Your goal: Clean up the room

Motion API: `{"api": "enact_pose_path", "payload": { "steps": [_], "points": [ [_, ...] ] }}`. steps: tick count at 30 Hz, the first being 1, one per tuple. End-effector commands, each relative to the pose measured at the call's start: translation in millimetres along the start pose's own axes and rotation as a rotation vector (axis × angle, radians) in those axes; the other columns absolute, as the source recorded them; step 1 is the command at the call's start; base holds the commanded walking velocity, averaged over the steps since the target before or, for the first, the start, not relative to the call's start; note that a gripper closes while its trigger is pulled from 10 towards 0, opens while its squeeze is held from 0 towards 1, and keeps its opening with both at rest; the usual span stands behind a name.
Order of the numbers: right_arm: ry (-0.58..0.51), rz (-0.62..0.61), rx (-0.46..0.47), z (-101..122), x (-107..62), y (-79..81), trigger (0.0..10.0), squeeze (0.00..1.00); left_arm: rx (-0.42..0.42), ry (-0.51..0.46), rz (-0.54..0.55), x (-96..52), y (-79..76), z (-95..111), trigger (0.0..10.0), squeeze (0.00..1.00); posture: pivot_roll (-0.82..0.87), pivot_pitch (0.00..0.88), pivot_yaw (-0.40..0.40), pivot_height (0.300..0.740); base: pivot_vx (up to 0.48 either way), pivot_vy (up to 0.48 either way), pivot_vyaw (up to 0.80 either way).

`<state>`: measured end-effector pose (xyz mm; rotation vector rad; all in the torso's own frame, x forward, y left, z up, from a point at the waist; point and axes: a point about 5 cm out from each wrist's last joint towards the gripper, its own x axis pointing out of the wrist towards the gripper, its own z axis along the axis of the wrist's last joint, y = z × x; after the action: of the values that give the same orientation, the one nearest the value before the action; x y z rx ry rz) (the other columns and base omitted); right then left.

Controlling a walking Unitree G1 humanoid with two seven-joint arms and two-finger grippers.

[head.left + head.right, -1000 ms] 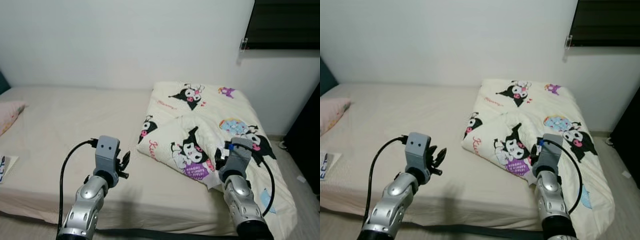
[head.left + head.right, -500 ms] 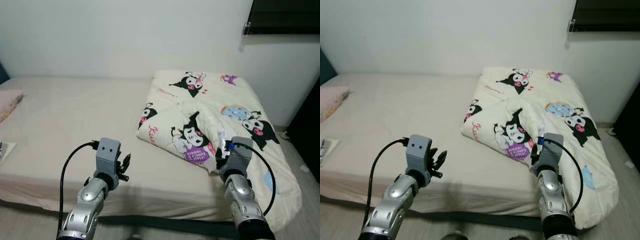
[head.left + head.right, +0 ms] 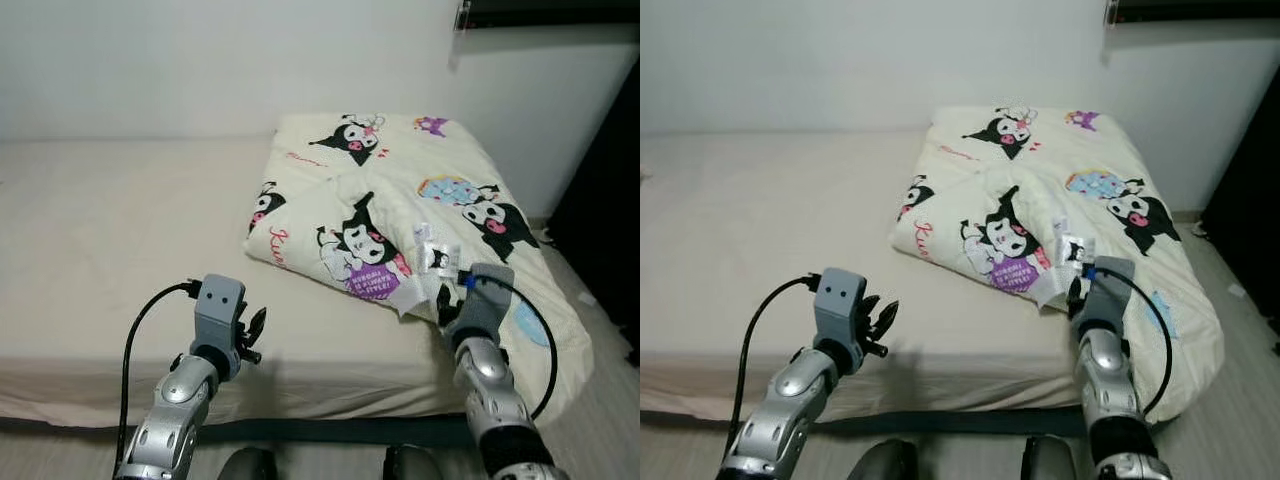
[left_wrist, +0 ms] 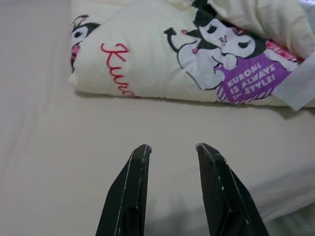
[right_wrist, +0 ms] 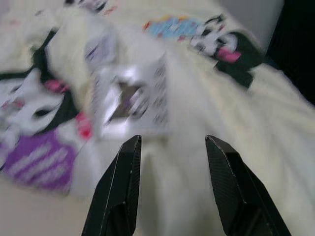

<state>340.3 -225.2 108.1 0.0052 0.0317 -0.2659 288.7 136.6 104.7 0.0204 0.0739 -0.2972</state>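
A cream comforter [image 3: 400, 215] printed with black-and-pink cartoon characters lies bunched on the right half of the bed [image 3: 110, 250], its right side spilling over the mattress edge. A white care label [image 3: 437, 256] sticks up near its front corner. My right gripper [image 5: 172, 147] is open and hovers just above that label and corner. My left gripper [image 4: 172, 150] is open over the bare beige sheet, a short way in front of the comforter's folded edge [image 4: 147, 83]. Neither gripper holds anything.
A white wall runs behind the bed. A dark window frame [image 3: 545, 12] sits at the top right and dark furniture [image 3: 610, 190] stands at the far right. Grey floor [image 3: 600, 330] shows beside the bed. My feet [image 3: 330, 465] appear at the bottom.
The camera has tilted down and turned right, so the pillow and paper at the left left the picture. My right gripper now sits by the comforter's label; the left arm kept its pose.
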Motion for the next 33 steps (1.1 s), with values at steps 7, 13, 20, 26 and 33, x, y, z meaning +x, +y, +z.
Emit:
{"api": "enact_pose_path", "payload": {
  "steps": [7,13,20,26,33],
  "points": [
    [-0.111,-0.006,0.053,36,19.4,-5.1,10.0,0.0,-0.083,-0.078,0.002,-11.6,7.9,13,10.0,0.0,0.1,0.165,0.025,0.598,0.0,0.0,0.0],
    [-0.107,0.014,0.029,51,34.0,-12.4,10.0,0.0,-0.082,-0.082,0.016,-17.7,12.2,16,10.0,0.0,0.12,0.183,0.012,0.579,0.0,0.0,0.0],
    [-0.056,0.102,0.079,53,41.5,-9.3,10.0,0.94,-0.073,-0.09,0.022,-23.5,16.0,22,10.0,0.0,0.14,0.199,0.01,0.579,0.0,0.0,0.0],
    [-0.023,0.106,0.071,52,44.3,-13.6,10.0,1.0,-0.063,-0.092,0.03,-27.1,19.0,26,10.0,0.0,0.17,0.213,0.011,0.579,0.0,0.0,0.0],
    [0.023,0.126,0.036,48,45.7,-16.5,10.0,1.0,-0.061,-0.096,0.029,-28.1,18.7,31,10.0,0.0,0.18,0.218,0.01,0.579,0.0,0.0,0.0]
  ]
}}
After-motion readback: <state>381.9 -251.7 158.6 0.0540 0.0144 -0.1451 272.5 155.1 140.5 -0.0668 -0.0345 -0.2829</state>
